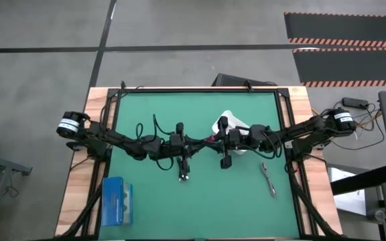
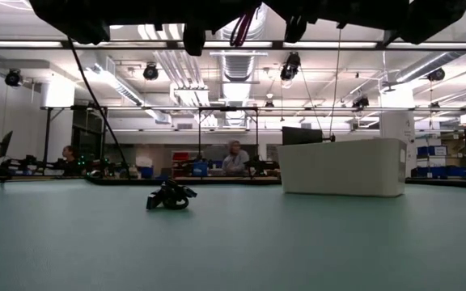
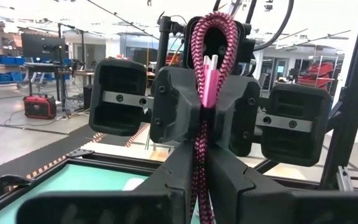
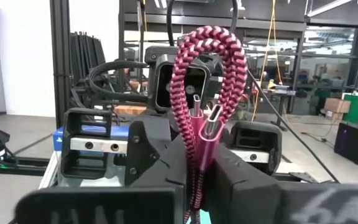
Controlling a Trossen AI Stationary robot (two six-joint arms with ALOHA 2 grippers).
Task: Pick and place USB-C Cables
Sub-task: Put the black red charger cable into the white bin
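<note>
The magenta-red braided USB-C cable (image 1: 210, 139) is up in the air over the table's middle, between my two grippers, which face each other. My left gripper (image 3: 202, 186) comes from the left and my right gripper (image 4: 197, 180) from the right; both are shut on it. In the low view its lower end (image 2: 245, 24) hangs below the dark grippers. The black cable (image 1: 183, 175) lies on the mat, also in the low view (image 2: 171, 196). The grey cable (image 1: 268, 179) lies on the mat toward the right. The white cable is out of view. My left gripper pinches the magenta bundle's strands (image 3: 200, 155) between its two fingers, coming level from the table's left. The bundle stands upright across the fingers, its loop (image 3: 213, 28) above them, lifted clear of the table. My right gripper pinches the same bundle just under its pink connectors (image 4: 199, 155), between its two fingers, level from the table's right. The looped end (image 4: 210, 43) rises above the fingers, and the cable is clear of the table.
A white box (image 1: 232, 124) stands on the mat behind the right gripper, also in the low view (image 2: 342, 167). A flat blue box (image 1: 116, 201) lies at the near left. Black wires trail along both arms. People show in the room beyond.
</note>
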